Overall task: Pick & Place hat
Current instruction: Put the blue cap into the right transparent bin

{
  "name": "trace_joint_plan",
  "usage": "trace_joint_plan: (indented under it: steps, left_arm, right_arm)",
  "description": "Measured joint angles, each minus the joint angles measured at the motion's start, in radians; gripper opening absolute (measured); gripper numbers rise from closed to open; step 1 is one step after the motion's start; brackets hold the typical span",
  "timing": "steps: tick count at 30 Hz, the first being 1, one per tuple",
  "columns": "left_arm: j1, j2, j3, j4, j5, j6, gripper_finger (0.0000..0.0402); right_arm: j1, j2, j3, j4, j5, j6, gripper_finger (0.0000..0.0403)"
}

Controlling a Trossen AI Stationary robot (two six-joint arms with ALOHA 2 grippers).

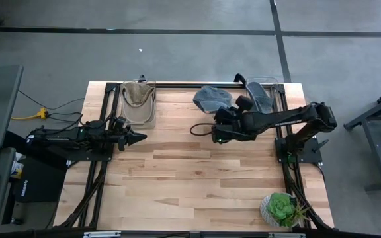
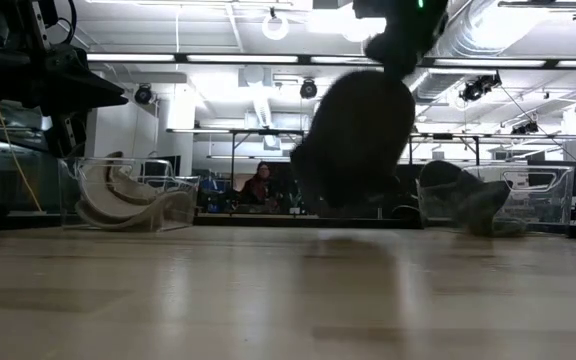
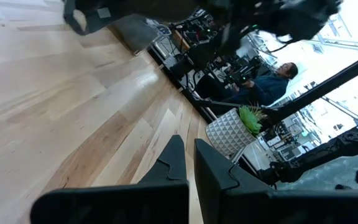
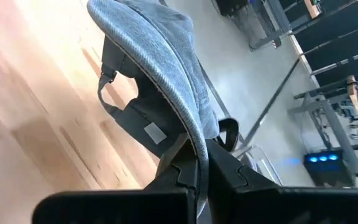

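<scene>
Blue-grey denim is what we are holding: the soft fabric baseball cap (image 4: 166, 74) hangs by its brim from our right gripper (image 4: 197, 163), whose two dark fingers are pinching the brim's edge between them. In the high view the arm's dark cable loop (image 1: 200, 128) is trailing left of the right gripper (image 1: 218, 134), above the middle of the pale wooden table (image 1: 190, 185), clear of the boards. We judge the carrying step to be in hand, with the placing not yet done. Our left gripper (image 1: 137, 137) is waiting at the left side, fingers pressed together, near the clear plastic bin holding a beige cap (image 1: 138, 102). Another grey cap (image 1: 211, 98) is lying at the far edge, inside a second clear bin (image 1: 263, 94). Next we are needing to carry the cap over its destination, which we cannot identify, lower it, then spread the fingers.
</scene>
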State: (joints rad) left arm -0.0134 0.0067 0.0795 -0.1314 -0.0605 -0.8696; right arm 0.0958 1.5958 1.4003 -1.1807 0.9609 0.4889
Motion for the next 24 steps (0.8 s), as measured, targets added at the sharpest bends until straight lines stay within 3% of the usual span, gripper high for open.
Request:
trace_joint_plan:
  steps: [12, 24]
  left_arm:
    - [0.000, 0.000, 0.000, 0.000, 0.000, 0.000, 0.0001]
    - [0.000, 0.000, 0.000, 0.000, 0.000, 0.000, 0.0001]
  right_arm:
    - [0.076, -0.001, 0.249, -0.096, -0.105, -0.088, 0.0004]
    - [0.129, -0.001, 0.277, -0.135, -0.210, -0.076, 0.0004]
